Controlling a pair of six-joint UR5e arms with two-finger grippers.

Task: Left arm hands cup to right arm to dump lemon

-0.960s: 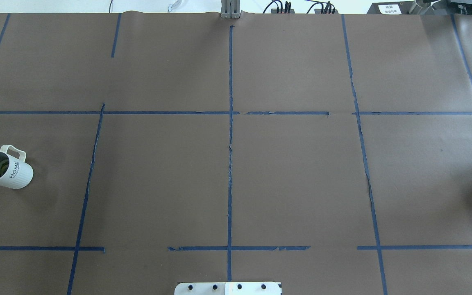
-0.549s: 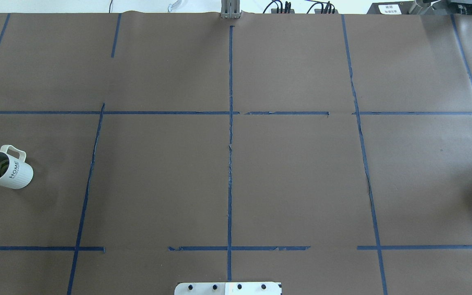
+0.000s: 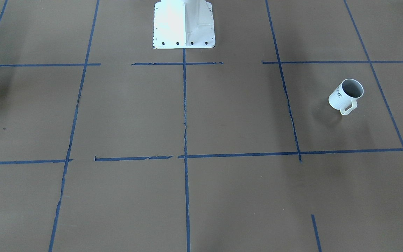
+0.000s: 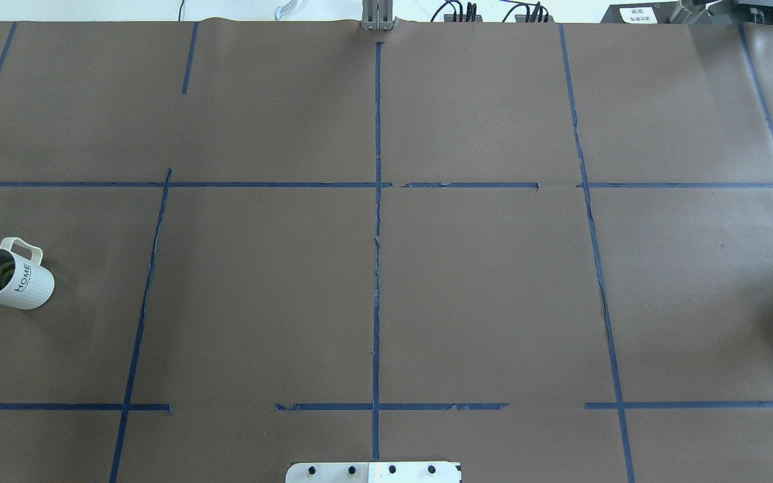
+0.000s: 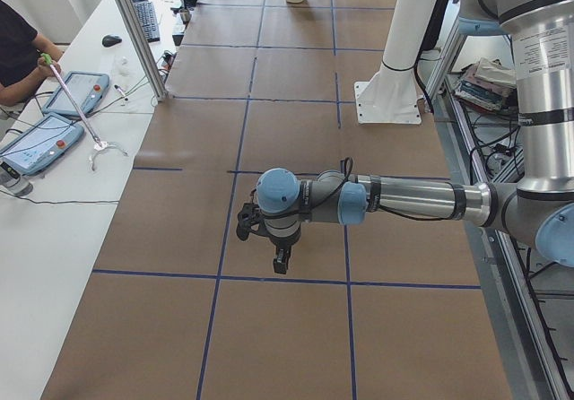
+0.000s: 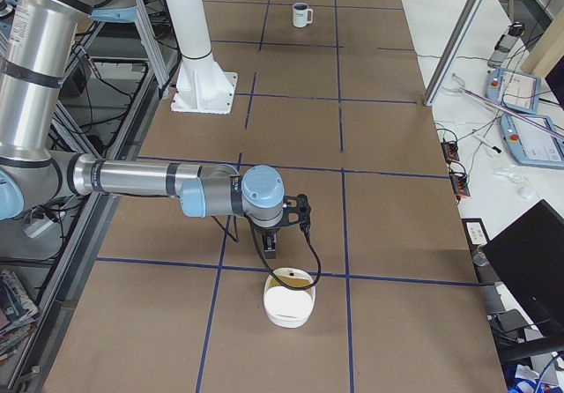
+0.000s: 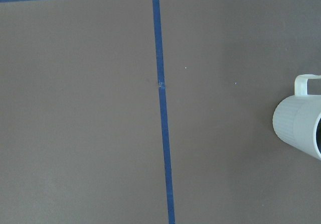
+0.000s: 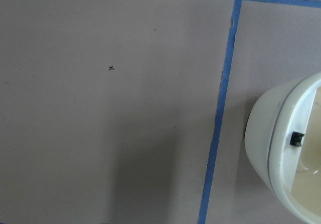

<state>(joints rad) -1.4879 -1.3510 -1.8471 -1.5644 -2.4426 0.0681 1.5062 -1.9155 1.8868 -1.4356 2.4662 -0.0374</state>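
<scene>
Here, the cup [image 4: 11, 280] stands upright on the brown table [image 4: 494, 302], at the far left edge of the overhead view about halfway down. Its handle is turned toward the top of the frame and the word HOME shows on its side. We make out a small yellow-green shape, the lemon [image 4: 4, 271], low inside its grey mouth. From across the table the same cup [image 3: 345, 95] sits in the upper right of the frame, inside a square marked off by blue tape lines [image 3: 185, 115], well apart from the white robot base [image 3: 184, 24] at top centre. From one end of the table, the left arm [image 5: 404, 198] stretches in from the right edge to the middle of the frame, its tool [image 5: 281, 262] pointing down over the table; we cannot tell whether that tool is wide or narrow. Its wrist camera catches the cup [image 7: 300, 123] at the right edge, cut off by the frame. In the opposite end view the right arm [image 6: 141, 180] comes in from the left edge. Its tool [image 6: 270, 250] hangs near a white bowl [image 6: 289, 303] that lies just below it in the frame, and the cup [image 6: 301, 14] is far off at the top. We cannot tell that tool's spread either. The bowl [image 8: 283, 148] fills the right edge of the right wrist view.
</scene>
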